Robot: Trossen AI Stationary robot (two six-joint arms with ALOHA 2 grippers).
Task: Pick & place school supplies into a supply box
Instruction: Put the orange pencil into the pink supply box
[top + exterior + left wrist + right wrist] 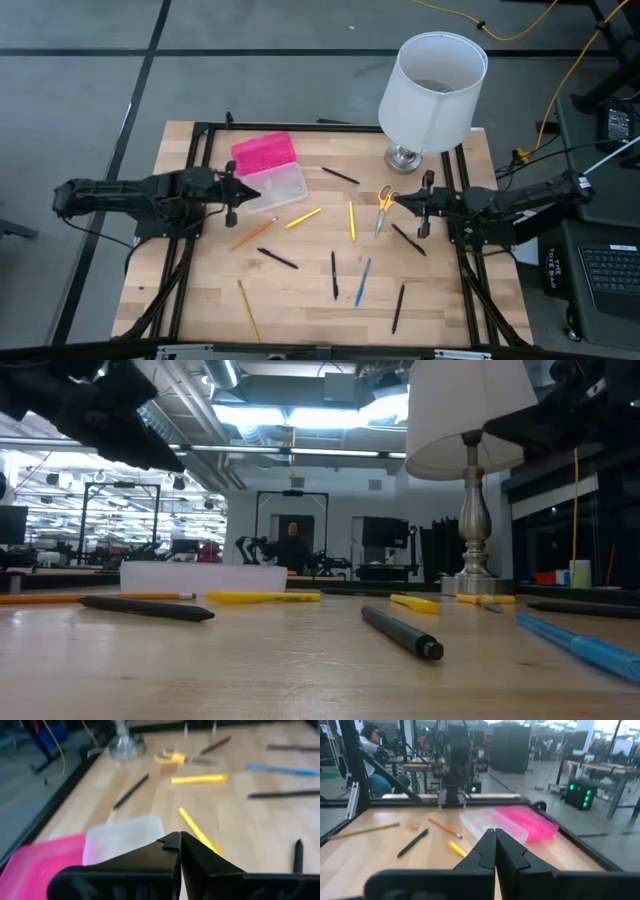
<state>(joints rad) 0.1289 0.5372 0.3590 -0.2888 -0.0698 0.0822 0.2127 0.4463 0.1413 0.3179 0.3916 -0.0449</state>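
The small rectangular plastic supply box point(270, 172) — hot-pink lid swung open beside a clear translucent base — lies at about 10 o'clock on the pale wooden table point(300, 300), and nothing can be seen in its base. The left gripper point(256, 192) hovers at the 9 o'clock side, its tip just beside the clear base, fingers pressed together on nothing. The right gripper point(397, 203) waits at 3 o'clock, fingers likewise closed and empty, with the small scissors with yellow-orange handles point(384, 205) just beside its tip.

The thin pens and pencils lie scattered loose over the tabletop: a yellow one point(303, 218) and an orange pencil point(252, 234) near the box, a second yellow one point(352, 221) near the centre, a blue pen point(362, 282) toward 6 o'clock, black ones around them. A large white lampshade on a metal lamp base point(432, 85) stands at 1 o'clock.
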